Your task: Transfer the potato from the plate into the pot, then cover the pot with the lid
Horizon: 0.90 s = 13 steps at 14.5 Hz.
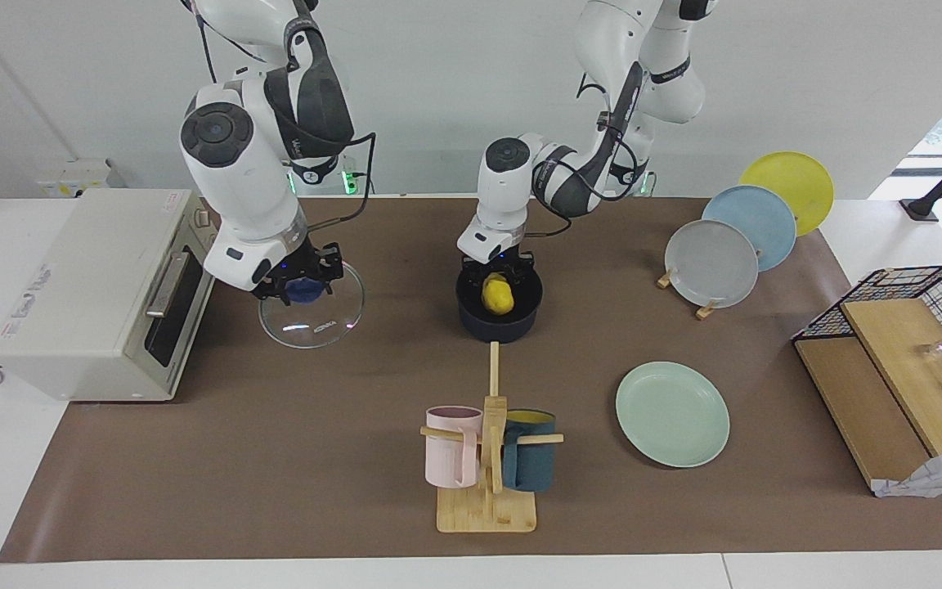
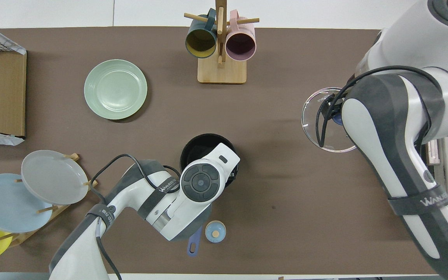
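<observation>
The yellow potato (image 1: 498,296) stands upright in the mouth of the dark navy pot (image 1: 495,329), mid-table near the robots. My left gripper (image 1: 497,270) is just above the pot, opening to let go of the potato. In the overhead view the left arm covers the potato and part of the pot (image 2: 200,146); the pot's blue handle (image 2: 193,245) points toward the robots. The mint-green plate (image 1: 672,414) lies bare, farther out toward the left arm's end. The glass lid (image 1: 316,325) is up off the table toward the right arm's end. My right gripper (image 1: 301,282) holds it by its blue knob (image 1: 304,290).
A toaster oven (image 1: 103,294) stands at the right arm's end beside the lid. A wooden mug rack (image 1: 487,458) with a pink and a teal mug is farther out than the pot. Upright grey, blue and yellow plates (image 1: 712,262) and a wire basket (image 1: 921,303) are at the left arm's end. A small bell (image 2: 215,231) sits beside the pot handle.
</observation>
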Each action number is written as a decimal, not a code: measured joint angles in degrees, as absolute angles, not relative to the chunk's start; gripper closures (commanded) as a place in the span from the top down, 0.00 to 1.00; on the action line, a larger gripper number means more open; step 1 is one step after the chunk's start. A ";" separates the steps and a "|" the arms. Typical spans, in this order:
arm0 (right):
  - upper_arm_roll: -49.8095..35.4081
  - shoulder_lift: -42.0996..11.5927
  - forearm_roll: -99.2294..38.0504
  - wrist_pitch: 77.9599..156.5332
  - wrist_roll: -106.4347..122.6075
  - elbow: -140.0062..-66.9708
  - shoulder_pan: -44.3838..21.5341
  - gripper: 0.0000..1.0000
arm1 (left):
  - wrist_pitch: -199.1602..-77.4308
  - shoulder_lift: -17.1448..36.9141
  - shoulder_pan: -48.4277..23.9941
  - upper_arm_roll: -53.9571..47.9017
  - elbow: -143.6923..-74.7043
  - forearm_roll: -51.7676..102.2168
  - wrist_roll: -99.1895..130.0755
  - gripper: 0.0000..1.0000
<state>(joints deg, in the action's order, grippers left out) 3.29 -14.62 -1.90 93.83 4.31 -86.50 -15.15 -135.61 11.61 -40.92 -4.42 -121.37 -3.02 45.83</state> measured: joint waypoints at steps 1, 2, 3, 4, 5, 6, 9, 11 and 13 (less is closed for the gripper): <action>3.16 -14.77 -1.90 94.21 3.50 -86.46 -15.77 0.00 | -135.02 11.51 -40.64 -4.15 -120.74 -3.02 45.39 1.00; 3.08 -14.89 -1.90 94.86 2.77 -86.46 -16.33 0.00 | -132.84 11.26 -39.92 -4.06 -119.26 -3.02 44.62 1.00; 2.90 -15.02 -1.91 95.48 2.24 -86.51 -16.60 0.00 | -128.57 10.83 -38.84 -4.03 -116.54 -3.01 43.44 1.00; 2.67 -15.11 -1.91 96.09 1.42 -86.62 -16.88 0.00 | -123.51 10.29 -37.49 -4.00 -112.98 -2.53 42.01 1.00; 2.39 -15.17 -1.93 96.66 0.39 -86.76 -17.21 0.00 | -119.00 9.59 -35.96 -3.95 -109.43 -1.39 40.21 1.00; 2.15 -15.22 -1.94 97.36 -0.96 -86.86 -17.88 0.00 | -114.67 8.72 -34.17 -3.87 -105.73 -0.05 38.03 1.00; 1.87 -15.38 -2.33 99.50 -6.75 -86.95 -21.69 0.00 | -104.04 6.05 -27.34 -3.74 -96.52 0.85 32.02 1.00; 1.79 -15.55 -2.63 101.62 -10.86 -87.19 -24.60 0.00 | -99.27 4.13 -21.67 -3.46 -92.58 0.96 27.06 1.00; 1.75 -15.67 -4.30 103.71 -14.07 -87.40 -26.87 0.00 | -95.95 2.50 -15.73 -3.11 -90.51 1.04 20.63 1.00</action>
